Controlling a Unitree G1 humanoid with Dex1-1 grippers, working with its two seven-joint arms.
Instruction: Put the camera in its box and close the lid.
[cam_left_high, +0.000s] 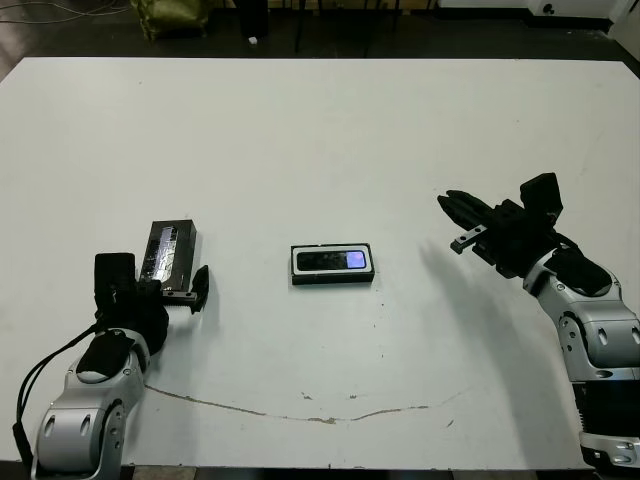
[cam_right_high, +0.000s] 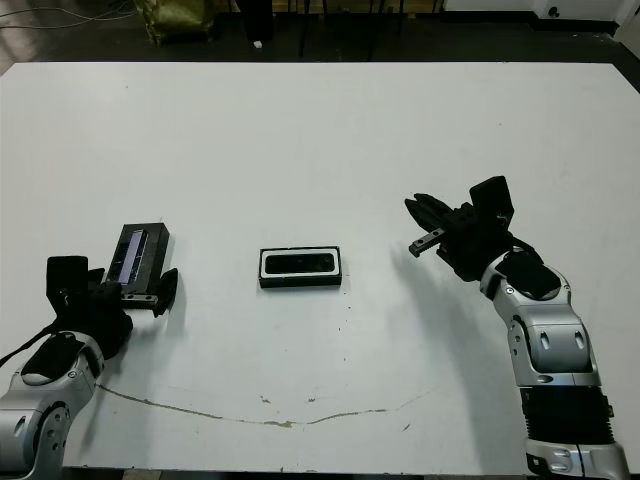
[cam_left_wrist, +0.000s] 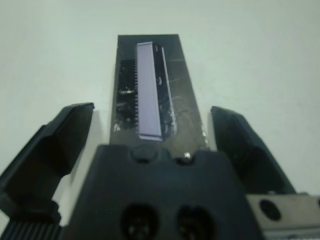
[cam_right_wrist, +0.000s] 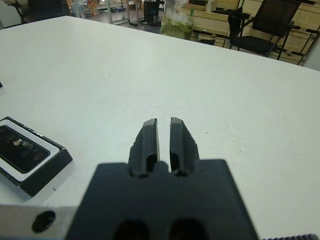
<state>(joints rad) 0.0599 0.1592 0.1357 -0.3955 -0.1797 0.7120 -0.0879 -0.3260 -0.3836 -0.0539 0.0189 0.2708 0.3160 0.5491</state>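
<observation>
Camera (cam_left_high: 333, 261) in box (cam_left_high: 333, 278); lid (cam_left_wrist: 147, 85) between wide left jaws, right jaws near-closed, empty.

The lid (cam_left_wrist: 150, 90) lies flat on the white table (cam_left_wrist: 260, 60), its pale purplish strip window facing up. The left gripper (cam_left_wrist: 150, 135) is spread wide, one black finger (cam_left_wrist: 60, 140) on each side of the lid's near end, neither touching it.

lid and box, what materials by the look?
Lid: likely black card or plastic, scuffed semi-gloss top, with a glossy pale purplish strip window, probably clear film.
Box: matte black outer walls, white lining, looks like card or foam; cannot tell which.
</observation>
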